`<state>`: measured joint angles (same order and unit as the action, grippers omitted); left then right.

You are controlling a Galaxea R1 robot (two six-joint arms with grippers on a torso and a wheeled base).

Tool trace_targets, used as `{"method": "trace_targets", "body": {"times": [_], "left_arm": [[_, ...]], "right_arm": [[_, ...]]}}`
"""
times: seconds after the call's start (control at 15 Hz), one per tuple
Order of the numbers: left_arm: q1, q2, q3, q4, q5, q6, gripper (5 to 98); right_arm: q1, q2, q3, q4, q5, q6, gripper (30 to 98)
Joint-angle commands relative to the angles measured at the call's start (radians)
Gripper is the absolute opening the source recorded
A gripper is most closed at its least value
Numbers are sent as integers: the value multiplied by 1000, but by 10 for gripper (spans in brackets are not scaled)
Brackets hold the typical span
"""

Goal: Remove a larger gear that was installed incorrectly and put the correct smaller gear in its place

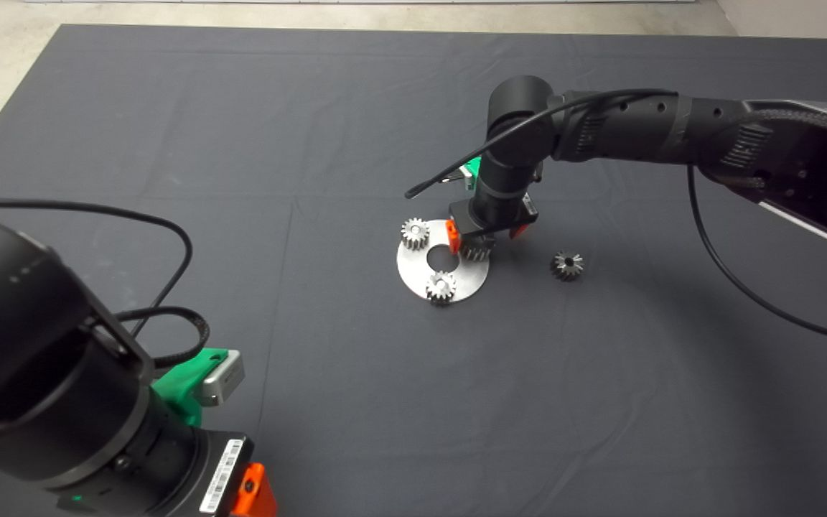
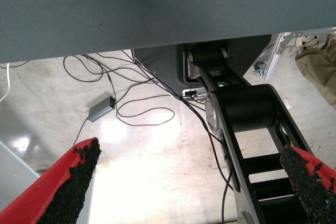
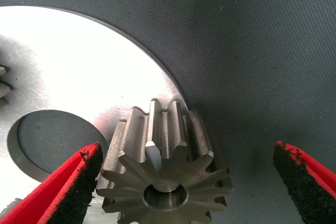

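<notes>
Larger gear (image 1: 478,249) sits on the rim of a round silver plate (image 1: 413,269), at about 3 o'clock from the plate's centre hole, and part of it overhangs the dark mat (image 1: 313,143) on the counter. From the right wrist camera I see its long flaring teeth and dark bore from close by, standing upright on the plate beside the hole.

My right pincer (image 1: 485,235) hangs straight down over that gear with its arm coming in from 3 o'clock. The pincer is spread, one red finger on each side of the gear. One pad (image 3: 79,182) is just beside the teeth, and I cannot tell if it touches them. The other pad (image 3: 296,174) stands well apart over bare mat. Nothing is pinched.

Two pale small gears share the plate, one (image 1: 415,233) at about 10 o'clock from the hole and the other (image 1: 441,286) at 6 o'clock on the rim. The smaller gear (image 1: 566,266) lies alone on the mat, off the plate at 3 o'clock, near it but apart from it and from the right pincer.

My left pincer (image 2: 189,148) waits at the 7 o'clock corner of the head view, spread and empty. Its wrist camera looks past the mat's edge to a pale floor with loose black cables and part of the robot's base
</notes>
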<state>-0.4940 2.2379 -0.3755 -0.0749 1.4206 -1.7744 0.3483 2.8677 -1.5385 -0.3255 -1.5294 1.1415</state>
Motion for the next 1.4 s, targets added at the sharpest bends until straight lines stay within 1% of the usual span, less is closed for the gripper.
{"method": "trace_targets", "body": {"times": [0.0,0.07,0.2,0.33,0.4,0.47,0.6,0.67,0.87,1.0,1.07,1.13,1.33], "left_arm": [[-12,-4,8,-9,1,0,883],[-12,-4,8,-11,1,0,883],[-13,-2,8,-10,0,0,883],[-12,-2,6,-9,1,1,883],[-12,-2,6,-10,0,0,883],[-12,-3,6,-10,1,1,883],[-13,-4,6,-9,0,1,883],[-12,-4,6,-9,1,1,883],[-12,-3,6,-9,1,1,883],[-12,-4,6,-10,0,1,883],[-12,-4,6,-10,0,1,883],[-12,-4,6,-10,0,1,883],[-12,-2,6,-11,0,1,883]], "right_arm": [[21,5,2,-32,-109,-2,853],[21,6,2,-32,-109,-2,850],[21,4,3,-32,-109,-2,813],[21,-3,5,-32,-108,-2,812],[21,0,5,-32,-109,-2,773],[21,3,3,-32,-109,-2,755],[21,8,3,-32,-109,-2,750],[21,8,2,-32,-109,0,736],[21,5,2,-32,-109,0,659],[21,6,3,-32,-109,1,657],[21,6,2,-32,-109,1,626],[21,6,0,-32,-109,1,616],[21,5,0,-32,-109,1,616]]}}
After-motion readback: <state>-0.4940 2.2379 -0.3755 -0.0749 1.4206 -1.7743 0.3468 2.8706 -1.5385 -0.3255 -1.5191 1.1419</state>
